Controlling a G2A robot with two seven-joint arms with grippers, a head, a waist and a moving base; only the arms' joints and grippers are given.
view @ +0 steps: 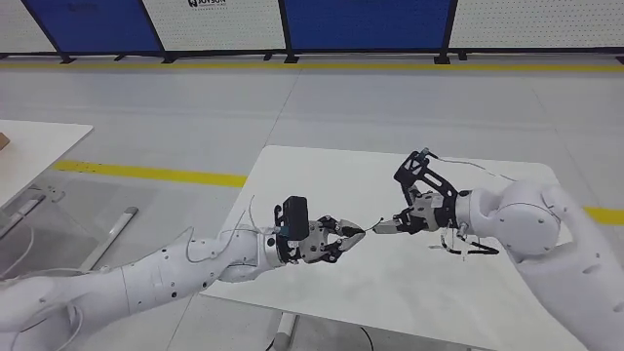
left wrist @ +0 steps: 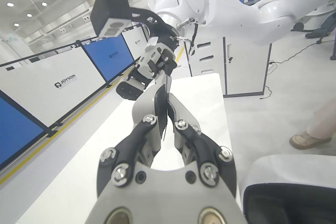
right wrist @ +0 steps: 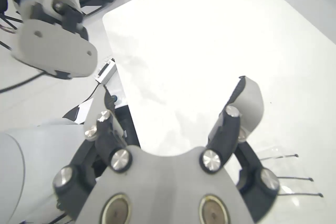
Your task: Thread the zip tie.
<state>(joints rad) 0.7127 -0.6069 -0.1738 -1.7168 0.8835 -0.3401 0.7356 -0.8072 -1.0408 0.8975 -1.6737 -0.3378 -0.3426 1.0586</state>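
From above, the left gripper (view: 359, 235) hung over the near part of the white table (view: 322, 171), pinched shut on a thin black zip tie (view: 372, 224) that poked out past its tips. The right gripper (view: 384, 226) faced it nose to nose, just beyond that free end. From the left wrist, the left gripper's fingers (left wrist: 149, 101) were pressed together with the tie (left wrist: 165, 130) clamped between the pads as a dark strip running out toward the right gripper straight ahead; which end was the head could not be told. From the right wrist, the right gripper (right wrist: 174, 88) was spread wide and held nothing, and the left gripper's grey finger (right wrist: 52, 51) loomed close off to one side of its gap, not inside it. Judging by this, the step was for the right gripper to take the tie's free end. To do it well, it should line its gap up with the strip first and close near the tip, while the left gripper keeps its pinch firm so the thin tie does not bend away. Spare ties (right wrist: 296, 155) lay on the table well apart from the left gripper, close beside the right one. The bulky wrist camera mounts beside the left gripper were the likeliest things to clash.
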